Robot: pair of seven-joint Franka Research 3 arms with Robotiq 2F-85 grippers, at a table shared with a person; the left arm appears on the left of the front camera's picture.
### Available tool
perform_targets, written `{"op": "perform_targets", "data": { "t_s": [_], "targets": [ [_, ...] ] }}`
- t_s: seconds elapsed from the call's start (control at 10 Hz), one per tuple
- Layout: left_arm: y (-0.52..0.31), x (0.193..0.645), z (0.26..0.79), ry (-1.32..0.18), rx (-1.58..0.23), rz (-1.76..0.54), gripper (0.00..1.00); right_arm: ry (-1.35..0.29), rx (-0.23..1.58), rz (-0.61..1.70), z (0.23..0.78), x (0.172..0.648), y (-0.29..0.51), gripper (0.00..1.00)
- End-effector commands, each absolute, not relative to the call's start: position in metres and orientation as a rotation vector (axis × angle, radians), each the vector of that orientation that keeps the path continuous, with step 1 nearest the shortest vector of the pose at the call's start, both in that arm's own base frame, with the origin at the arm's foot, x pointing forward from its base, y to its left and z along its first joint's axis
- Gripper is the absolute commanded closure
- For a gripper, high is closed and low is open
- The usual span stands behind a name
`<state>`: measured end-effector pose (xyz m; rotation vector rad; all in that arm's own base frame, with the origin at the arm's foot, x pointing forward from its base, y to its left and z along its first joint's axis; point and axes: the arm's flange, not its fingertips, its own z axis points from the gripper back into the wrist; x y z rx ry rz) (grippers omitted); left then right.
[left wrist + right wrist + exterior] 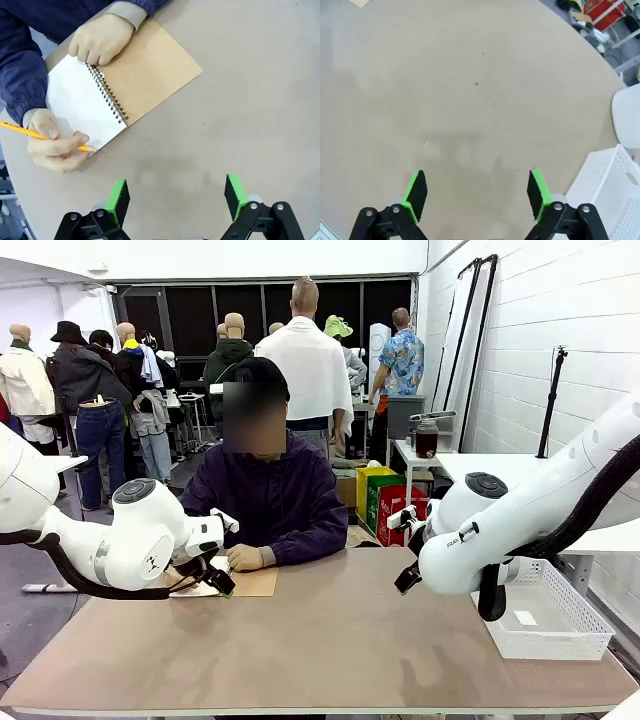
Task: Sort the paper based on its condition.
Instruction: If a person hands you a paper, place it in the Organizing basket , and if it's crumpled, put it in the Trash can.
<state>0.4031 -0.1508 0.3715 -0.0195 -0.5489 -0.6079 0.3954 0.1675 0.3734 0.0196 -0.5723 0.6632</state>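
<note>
A spiral notepad [150, 75] lies open on the table, brown cover folded out and a white page [80, 105] up. The person presses one hand [100, 40] on the binding, while the other hand [52, 150] holds a yellow pencil [30, 132] at the page's edge. My left gripper [175, 192] hovers open just short of the notepad [250, 583], nothing between its green pads. My right gripper [477, 192] is open over bare tabletop beside the tray. Loose paper is out of view.
A white mesh tray [575, 640] stands at the table's right end, with a small flat white piece [525, 618] on its floor. Its corner [620, 190] lies right of my right gripper. The right arm [480, 550] hangs over the table's right half.
</note>
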Motion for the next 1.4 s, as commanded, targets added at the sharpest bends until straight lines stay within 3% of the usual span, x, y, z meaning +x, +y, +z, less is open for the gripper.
{"op": "perform_targets", "data": {
  "t_s": [0.0,1.3],
  "targets": [
    [-0.1509,0.4031,0.3716,-0.549,-0.020,-0.608,0.00,-0.572,0.020,0.663,0.3734,0.3954,0.1676,0.00],
    [-0.1521,0.4027,0.3715,-0.549,-0.019,-0.611,0.00,-0.572,0.019,0.664,0.3734,0.3953,0.1677,0.00]
  ]
}}
